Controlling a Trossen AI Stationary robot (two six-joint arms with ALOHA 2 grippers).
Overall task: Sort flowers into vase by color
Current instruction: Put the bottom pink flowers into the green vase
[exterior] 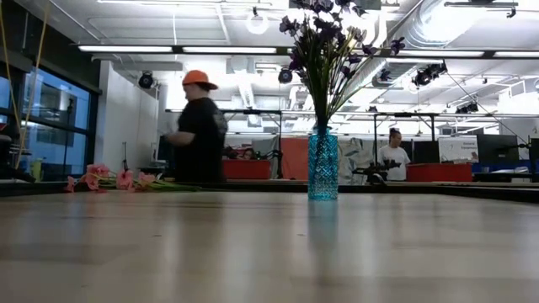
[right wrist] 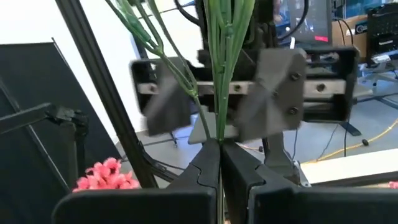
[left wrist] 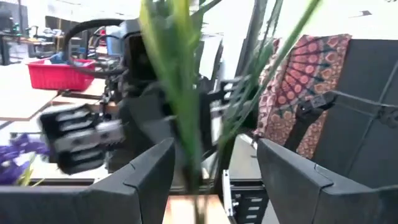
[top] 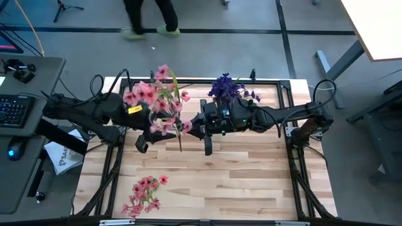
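Two dark arms meet over the middle of the wooden desk (top: 251,176) in the high view. The left gripper (top: 164,129) sits among a bunch of pink flowers (top: 157,100), and the right gripper (top: 200,125) faces it just beside the stems. Another bunch of pink sprigs (top: 144,193) lies flat near the front edge, and purple flowers (top: 227,88) stand at the back.

Low view: the purple flowers fill a blue glass vase (exterior: 322,166) standing upright at the far side, with pink sprigs lying on the desk well to its side. A person in an orange cap (exterior: 199,126) stands behind.

Left wrist view: the left fingers (left wrist: 146,180) are spread wide on either side of green stems (left wrist: 180,106), not touching them.

Right wrist view: the right fingers (right wrist: 202,168) are pressed together, pinching the stems at their lower end.
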